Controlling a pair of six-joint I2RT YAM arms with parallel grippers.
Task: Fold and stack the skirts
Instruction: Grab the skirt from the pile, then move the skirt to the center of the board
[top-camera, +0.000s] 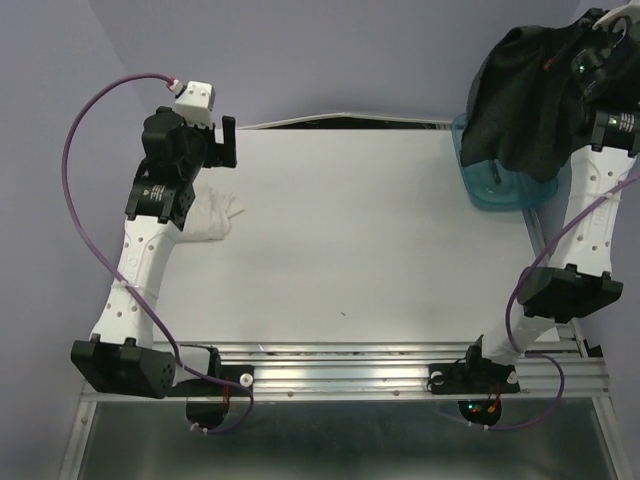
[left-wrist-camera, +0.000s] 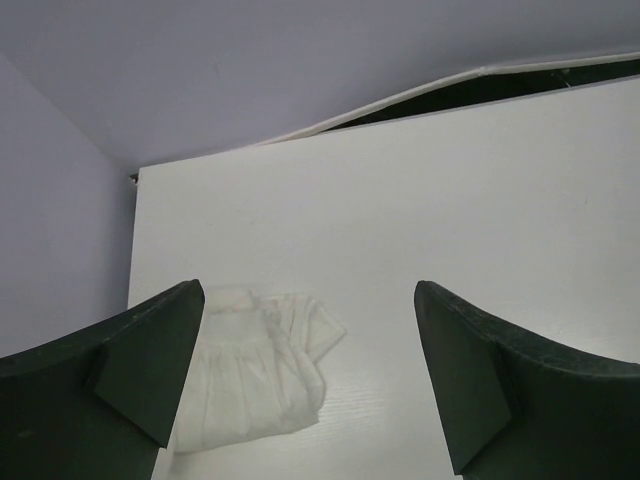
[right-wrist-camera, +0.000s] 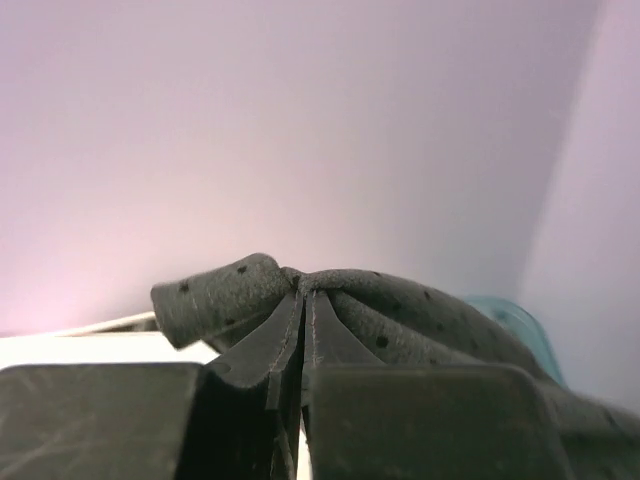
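The white ruffled skirt (top-camera: 215, 215) lies folded at the table's left edge, partly under my left arm; it shows in the left wrist view (left-wrist-camera: 250, 370) near the left finger. My left gripper (top-camera: 228, 142) hangs open and empty above the table just beyond it (left-wrist-camera: 310, 385). My right gripper (top-camera: 590, 45) is raised at the far right, shut on the charcoal dotted skirt (top-camera: 525, 95), which hangs down over the teal bin (top-camera: 505, 190). In the right wrist view the jaws (right-wrist-camera: 303, 300) pinch a bunched fold of the dark skirt (right-wrist-camera: 400, 310).
The teal plastic bin stands at the table's far right corner, mostly covered by the hanging skirt. Lavender walls close in at the back and left. A dark gap runs along the table's far edge (top-camera: 340, 122). An aluminium rail (top-camera: 340, 365) lines the near edge.
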